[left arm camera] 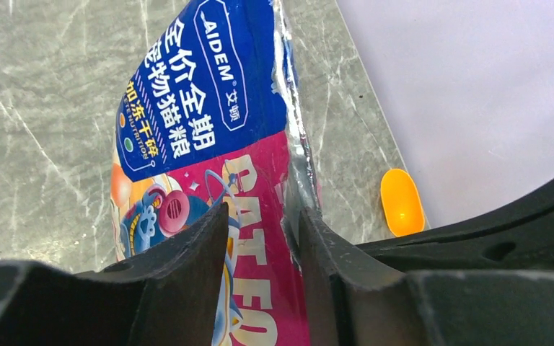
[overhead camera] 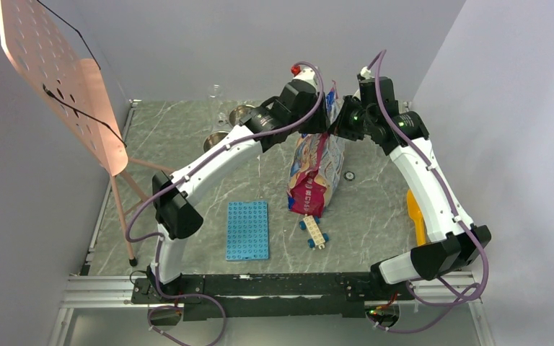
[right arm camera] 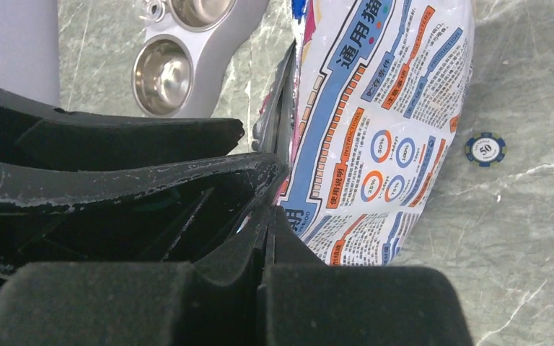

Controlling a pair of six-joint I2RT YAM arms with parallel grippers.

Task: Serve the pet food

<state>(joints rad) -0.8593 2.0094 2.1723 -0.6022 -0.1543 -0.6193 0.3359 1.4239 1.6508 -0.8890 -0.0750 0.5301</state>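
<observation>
The pet food bag stands upright in the middle of the surface, long axis vertical, just below both claws. Our right claw pinches its top seam; our left claw straddles that edge narrowly — whether it grips, we cannot tell.

Pet food bag: "AIDEM", "全价全期宠物猫粮" on blue front; "通用猫" on back. Blue chip: "50".
</observation>
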